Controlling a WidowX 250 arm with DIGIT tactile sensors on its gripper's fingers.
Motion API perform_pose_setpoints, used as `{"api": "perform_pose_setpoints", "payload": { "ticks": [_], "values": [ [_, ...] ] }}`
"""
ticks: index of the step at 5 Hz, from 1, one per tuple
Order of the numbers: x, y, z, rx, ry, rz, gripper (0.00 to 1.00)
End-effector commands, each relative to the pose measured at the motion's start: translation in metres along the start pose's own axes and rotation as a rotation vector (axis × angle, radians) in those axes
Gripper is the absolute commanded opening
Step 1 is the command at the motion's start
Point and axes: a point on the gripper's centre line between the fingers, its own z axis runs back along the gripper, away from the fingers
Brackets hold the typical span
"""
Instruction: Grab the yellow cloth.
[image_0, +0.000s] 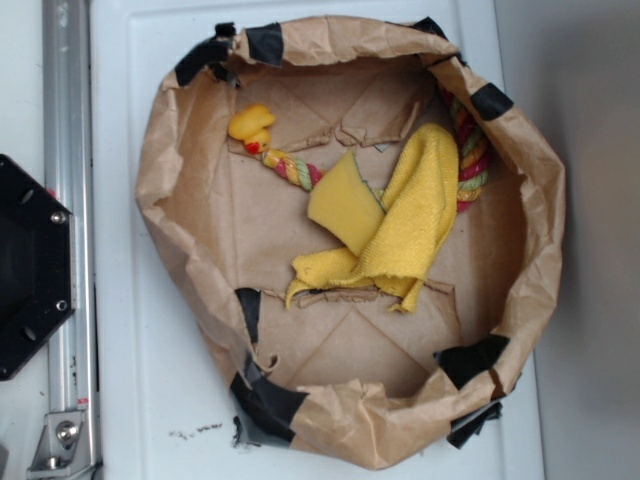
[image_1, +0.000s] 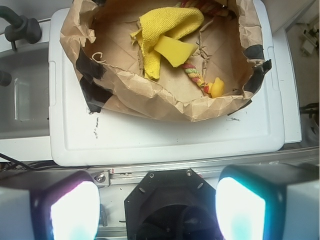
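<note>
In the wrist view the gripper (image_1: 157, 200) fills the bottom edge, its two fingers (image_1: 65, 210) glowing pale and standing wide apart with nothing between them, so the claw is open and empty. Between them sits a black hexagonal base plate (image_1: 172, 205), and just past it a metal rail (image_1: 200, 167) runs along the near edge of a white plastic lid (image_1: 150, 140). On that lid rests a crumpled brown paper bag (image_1: 150, 97), rolled down into a shallow bowl and patched with strips of black tape (image_1: 92, 92). Inside it, toward the far side, lies the yellow cloth (image_1: 167, 25), folded over itself, with one smooth flap turned up toward the camera. A braided rope (image_1: 195, 75) runs out from under that flap to a small yellow rubber duck (image_1: 217, 87) near the bag's right wall. The gripper hangs well apart from the bag and the cloth. The exterior view, looking straight down, shows no gripper at all; it shows the same black base plate (image_0: 30, 265) and the rail (image_0: 70, 230) at the left edge, and the bag (image_0: 180, 190) lying open beside them. Here the yellow cloth (image_0: 400, 225) sits right of the bag's centre, its frayed lower edge spread on the paper floor, and the rope (image_0: 470, 150) can be seen coming out beyond the cloth and curving up along the right wall, a stretch mostly cut off in the wrist view. The duck (image_0: 250, 125) rests at the upper left, touching the rope's other end.
</note>
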Motion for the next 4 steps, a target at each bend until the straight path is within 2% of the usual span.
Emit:
{"api": "perform_pose_setpoints", "payload": {
  "ticks": [1, 2, 3, 4],
  "values": [
    [0.000, 0.000, 0.000, 0.000, 0.000, 0.000, 1.00],
    [0.048, -0.007, -0.023, 0.049, -0.028, -0.025, 1.00],
    [0.094, 0.002, -0.059, 0.072, -0.007, 0.010, 1.00],
    [0.124, 0.010, -0.087, 0.069, 0.031, 0.013, 1.00]
  ]
}}
